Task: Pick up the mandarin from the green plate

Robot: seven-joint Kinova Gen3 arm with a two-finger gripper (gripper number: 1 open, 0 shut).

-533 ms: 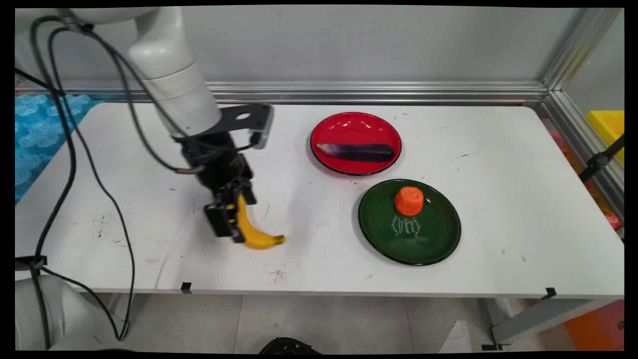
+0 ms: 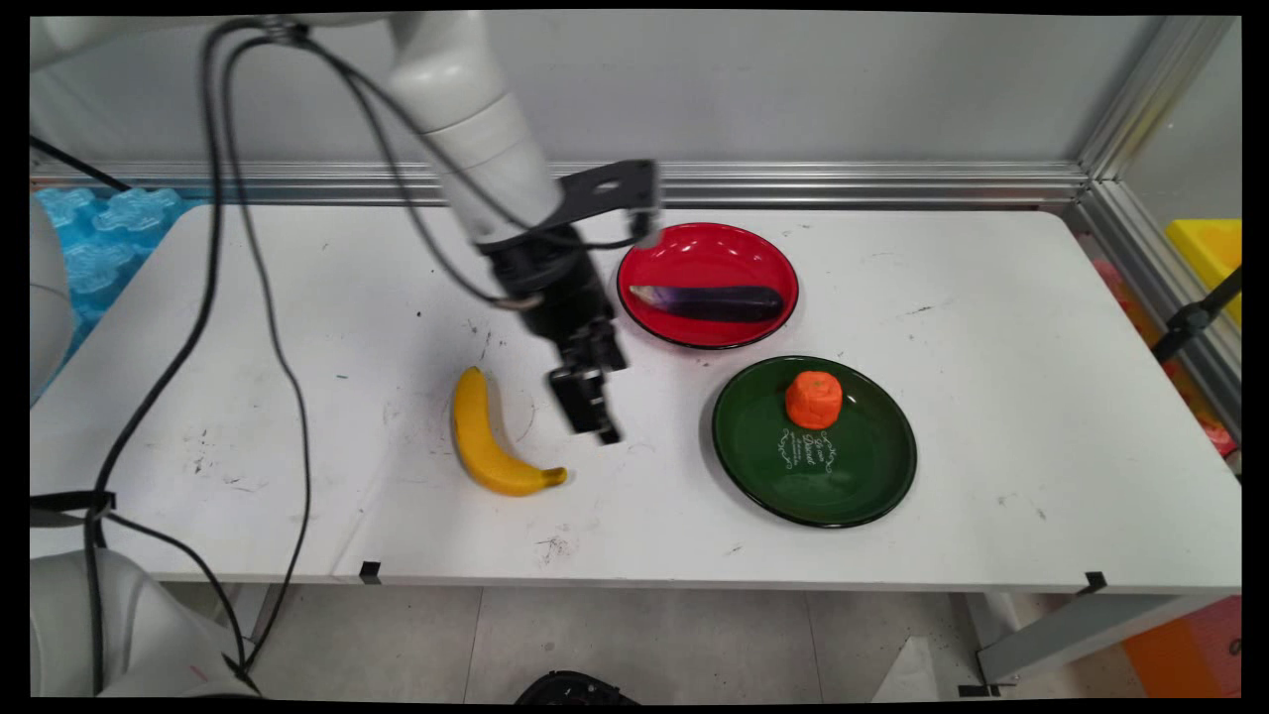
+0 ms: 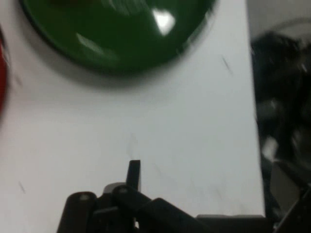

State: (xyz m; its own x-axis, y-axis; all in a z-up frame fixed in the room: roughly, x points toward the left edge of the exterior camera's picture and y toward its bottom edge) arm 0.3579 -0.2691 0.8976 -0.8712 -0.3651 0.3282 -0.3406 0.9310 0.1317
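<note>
The gripper [image 2: 593,409] hangs above bare tabletop [image 2: 991,297], between the banana [image 2: 488,439] and the green plate [image 2: 853,476], touching neither. Its jaws are drawn together and hold nothing; in the hand view the gripper [image 3: 134,175] shows its fingers as one narrow black tip. The banana lies flat, just to the picture's left of the gripper. The green plate carries an orange object [image 2: 814,399]. Behind it, the red plate [image 2: 694,248] holds a dark purple eggplant [image 2: 709,301].
</note>
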